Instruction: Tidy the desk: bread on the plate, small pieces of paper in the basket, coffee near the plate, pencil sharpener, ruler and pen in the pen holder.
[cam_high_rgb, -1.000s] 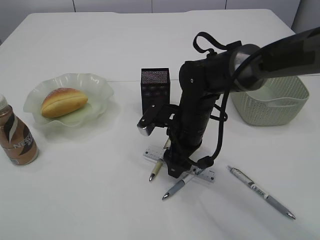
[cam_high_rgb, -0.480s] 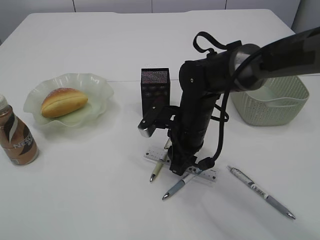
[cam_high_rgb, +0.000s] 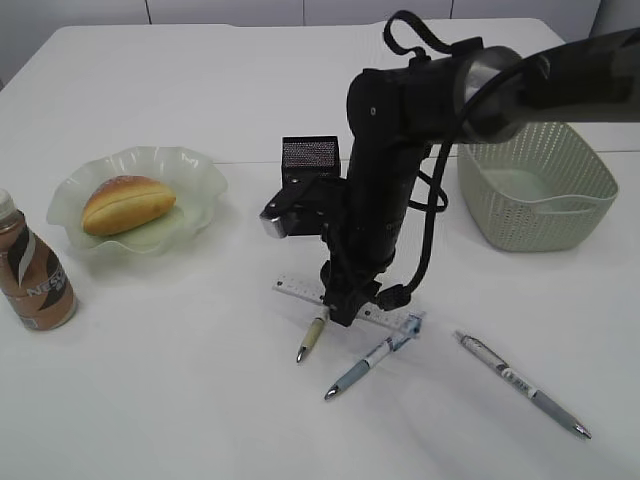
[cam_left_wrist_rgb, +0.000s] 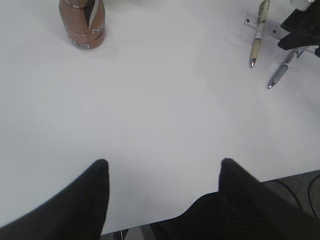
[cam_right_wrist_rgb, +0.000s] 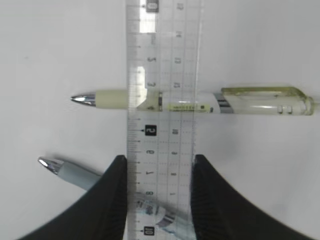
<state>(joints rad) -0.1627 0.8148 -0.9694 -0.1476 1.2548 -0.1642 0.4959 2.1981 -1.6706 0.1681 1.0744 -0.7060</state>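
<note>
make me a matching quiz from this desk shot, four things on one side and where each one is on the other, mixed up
Things:
1. bread
2. ruler
3. coffee
4. basket

Places:
A. far right of the desk
B. between the right gripper's fingers
C. on the plate
D. left edge, in front of the plate

Pairs: 1-C, 2-B, 3-D, 4-A

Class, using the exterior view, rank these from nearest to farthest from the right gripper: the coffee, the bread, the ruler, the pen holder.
From the right gripper:
1. ruler, between its fingers.
2. pen holder, just behind the arm.
3. bread, left, on the plate.
4. coffee, far left edge.
</note>
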